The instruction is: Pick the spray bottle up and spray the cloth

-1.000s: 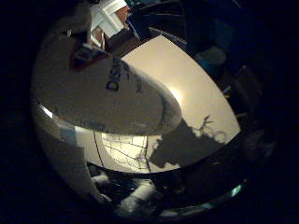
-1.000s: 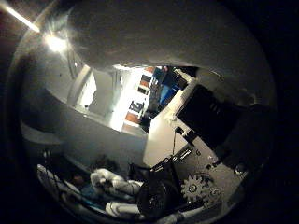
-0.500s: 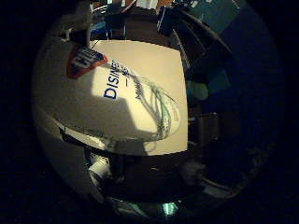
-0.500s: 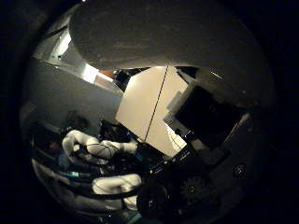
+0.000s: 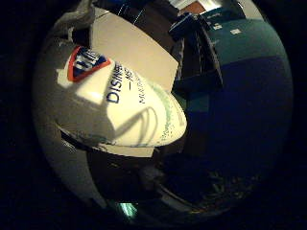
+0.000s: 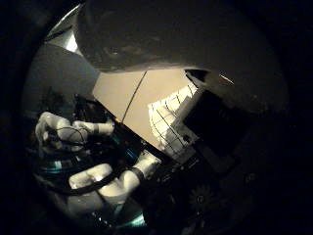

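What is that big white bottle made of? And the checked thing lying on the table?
The spray bottle looks like smooth white plastic: it has a soft sheen and printed lettering on its rounded body. The checked cloth looks like woven fabric, pale with a dark grid of lines, lying flat and matte on the table. The table's top seems a plain, dull board, though its material is hard to tell.

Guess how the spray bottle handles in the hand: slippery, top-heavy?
Spray bottle: the smooth, glossy white body looks likely slippery. Its rounded, tapering shape could let it twist in a loose hold. Fill level isn't visible, so weight is unclear.
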